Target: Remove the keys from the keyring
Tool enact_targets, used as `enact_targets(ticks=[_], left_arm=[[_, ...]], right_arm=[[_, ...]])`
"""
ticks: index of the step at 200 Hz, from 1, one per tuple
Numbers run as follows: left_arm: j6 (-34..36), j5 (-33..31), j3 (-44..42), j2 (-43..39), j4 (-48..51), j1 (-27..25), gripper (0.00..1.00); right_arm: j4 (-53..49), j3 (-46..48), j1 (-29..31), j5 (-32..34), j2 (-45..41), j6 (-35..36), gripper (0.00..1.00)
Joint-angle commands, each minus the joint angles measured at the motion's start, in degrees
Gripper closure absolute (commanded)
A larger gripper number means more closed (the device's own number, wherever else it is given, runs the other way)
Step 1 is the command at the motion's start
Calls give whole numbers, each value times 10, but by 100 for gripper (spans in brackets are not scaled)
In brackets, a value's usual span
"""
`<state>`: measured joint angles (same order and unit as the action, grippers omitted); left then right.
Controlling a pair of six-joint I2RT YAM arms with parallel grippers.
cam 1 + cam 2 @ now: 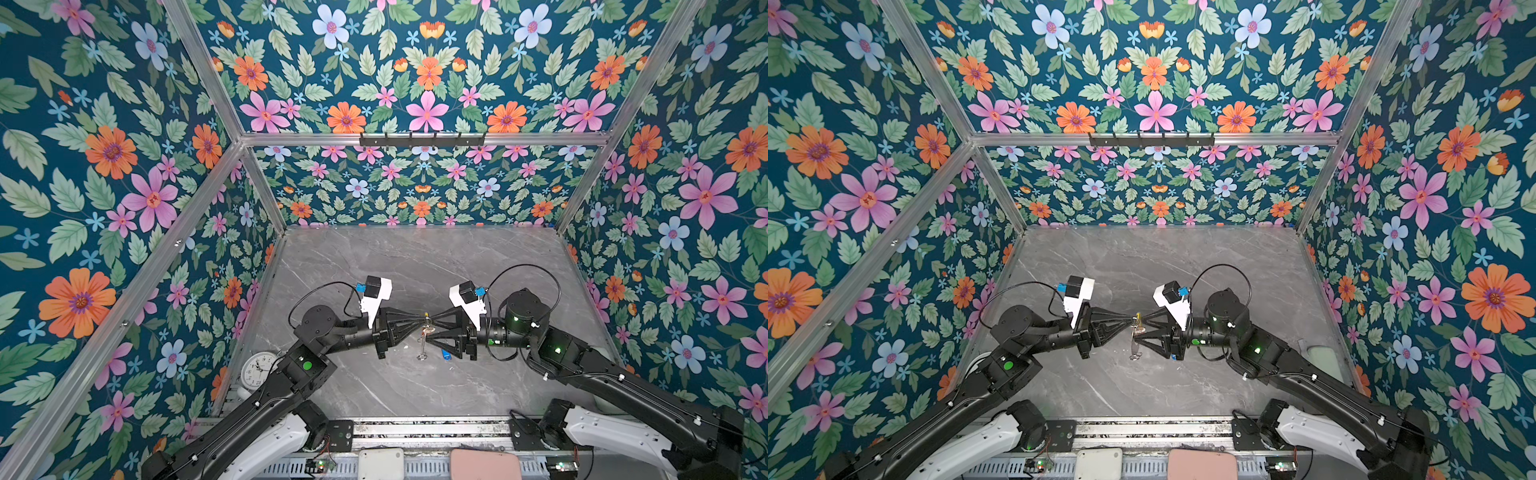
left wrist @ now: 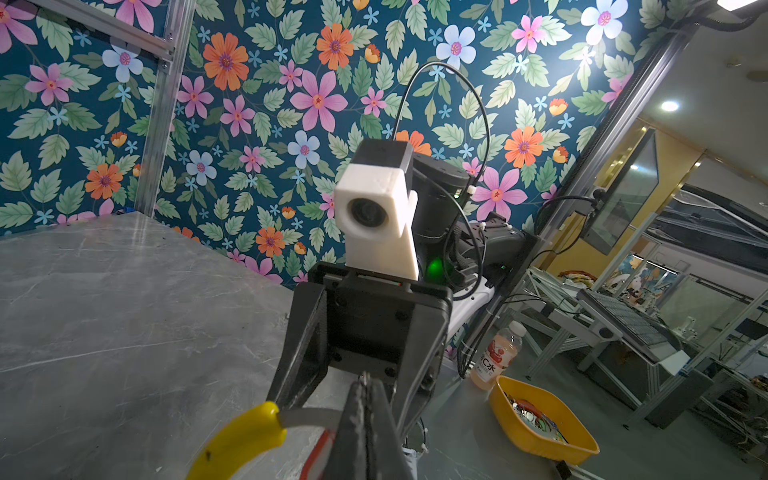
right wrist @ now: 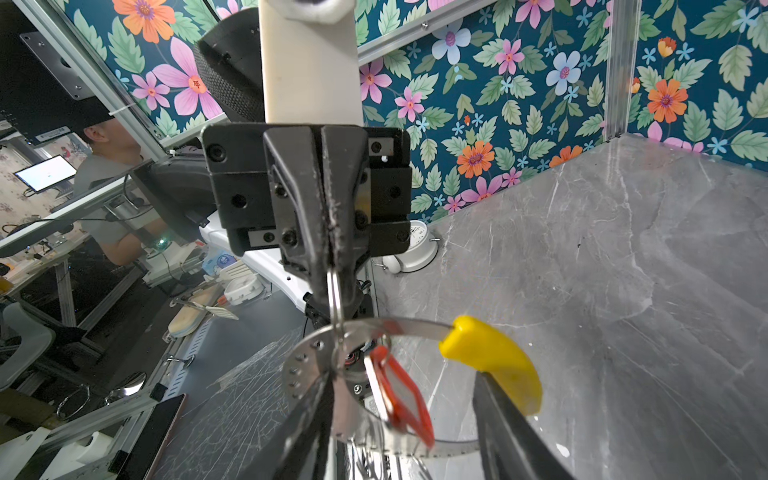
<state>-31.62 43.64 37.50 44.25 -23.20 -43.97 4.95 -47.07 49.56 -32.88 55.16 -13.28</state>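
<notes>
Midair, the left gripper [image 3: 332, 262] pinches the red-tagged key's [image 3: 401, 395] small ring [image 3: 336, 293], the right gripper [image 1: 431, 329] is closing on the keyring [image 3: 302, 358] across its rim; the blue-tagged key [image 1: 446, 354] lies on the table [image 1: 415, 257].

— What closes the space in?
— Teal wallpaper [image 1: 424, 62] with orange, pink and pale blue flowers on the left, right and far walls, set in aluminium framing [image 1: 561, 139]. A black hook rail [image 1: 422, 140] sits on the far crossbar.
— And the surface?
— A grey, marble-look tabletop [image 1: 415, 257]. In the left wrist view, the room beyond shows a lit round ceiling lamp [image 2: 670, 106] and metal-framed benches [image 2: 615, 328].
</notes>
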Motion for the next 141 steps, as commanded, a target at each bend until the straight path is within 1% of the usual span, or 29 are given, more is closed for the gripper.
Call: enact_targets(ticks=[1,20,46,83,110,141], left_arm=[[-8,10,-1,1,-34,-1,100],[-7,7,-1,0,-33,0,100],[-5,-9,-4,-6,-28,0,100],[-5,-13,-4,-7,-27,0,100],[-5,-21,-5,-9,-27,0,100],[-8,-23,-6,-9,-32,0,100]], right_arm=[[17,-7,2,-9,5,9,47],[16,-9,3,-11,7,10,50],[15,-11,5,-15,7,11,60],[11,-11,8,-16,7,12,76],[10,-12,10,-17,8,12,82],[10,-13,11,-18,11,13,93]])
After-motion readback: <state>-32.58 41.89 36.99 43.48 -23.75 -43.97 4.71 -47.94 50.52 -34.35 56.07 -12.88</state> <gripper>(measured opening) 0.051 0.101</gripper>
